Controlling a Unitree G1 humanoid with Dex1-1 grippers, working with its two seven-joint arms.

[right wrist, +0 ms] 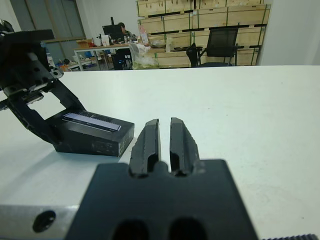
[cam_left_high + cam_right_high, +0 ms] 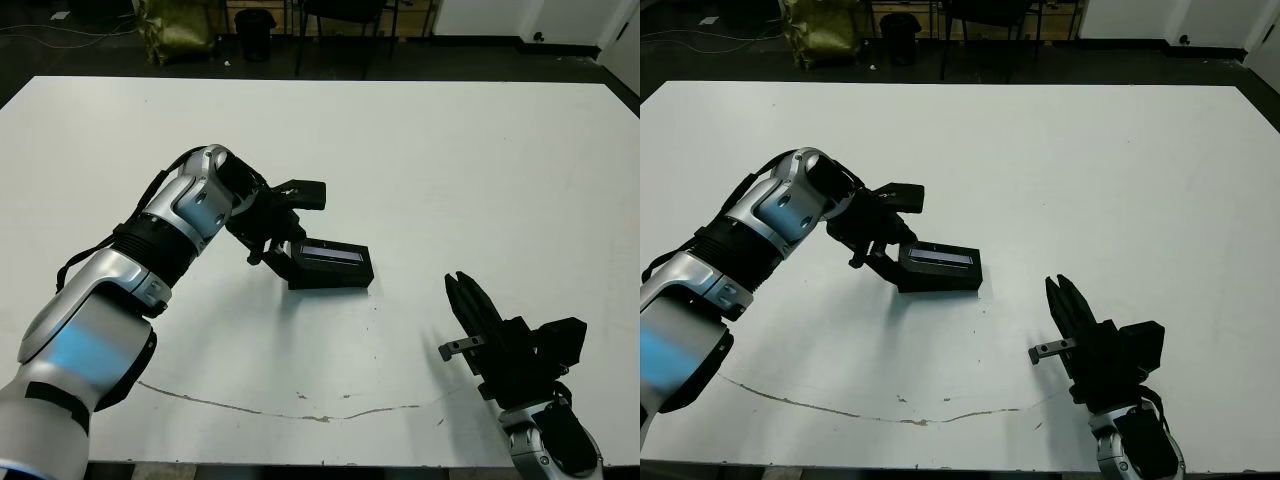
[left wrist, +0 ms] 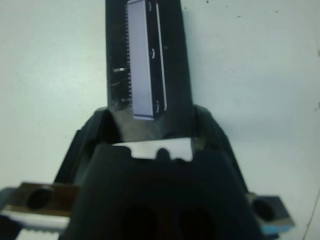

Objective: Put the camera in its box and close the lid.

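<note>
On the white table (image 2: 450, 160), the left gripper (image 2: 278, 248) is straddling one end of the closed box (image 2: 332, 268), its lid (image 2: 330, 254) already seated and the camera unseen, presumably inside, so it should press evenly, while the right gripper (image 2: 468, 305) is idling nearby, fingers together.

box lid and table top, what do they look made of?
Lid: black, matte, probably card or rigid board with a paper wrap; edges are crisp and flat, and a pale stripe runs along its face. Could be plastic, the pictures don't settle it. Table: smooth white surface, likely laminate or painted board; a thin dark crack or scratch line runs near its front edge.
</note>
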